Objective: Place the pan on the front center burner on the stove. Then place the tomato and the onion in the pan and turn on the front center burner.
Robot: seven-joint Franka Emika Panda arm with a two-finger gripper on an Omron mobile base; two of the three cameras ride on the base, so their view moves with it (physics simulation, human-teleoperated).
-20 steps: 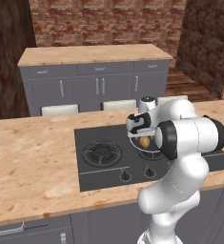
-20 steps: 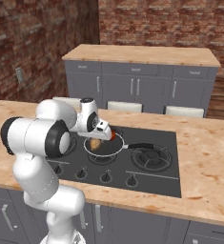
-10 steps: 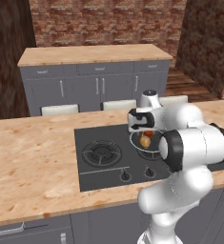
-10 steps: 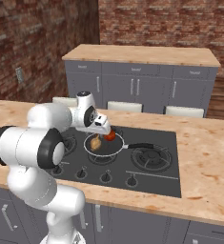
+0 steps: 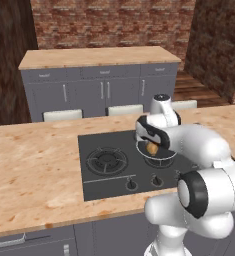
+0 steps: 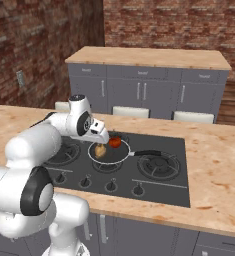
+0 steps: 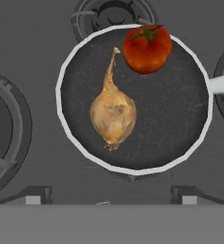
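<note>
Nearest the robot, along the front edge of the stove (image 6: 169, 150), runs the row of knobs (image 6: 110, 186), none yet touched as far as I can judge. Turning the right one is the step left, and that is where things could go wrong: the knobs sit close together and look alike, so picking a neighbour would light the wrong burner. A descent from the present spot could also clip the pan's rim or its handle (image 6: 148, 153), which sticks out to the right, and push the pan off centre.

Just beyond the knobs, the pan (image 7: 170, 119) sits on the front center burner, which it hides almost entirely. Inside it the onion (image 7: 113, 114) lies on its side near the middle, its pointed tip toward the far rim, and the tomato (image 7: 147, 48) rests against the far right of the rim, close to the onion's tip but apart from it. Both look settled, though a nudge to the pan could roll the tomato.

Above the pan hangs the gripper (image 6: 102, 140), its fingers spread wide and holding nothing.

Farther off, the wooden tabletop (image 5: 34, 165) runs on behind the stove, with grey cabinets (image 6: 144, 90) and a brick wall behind.
</note>
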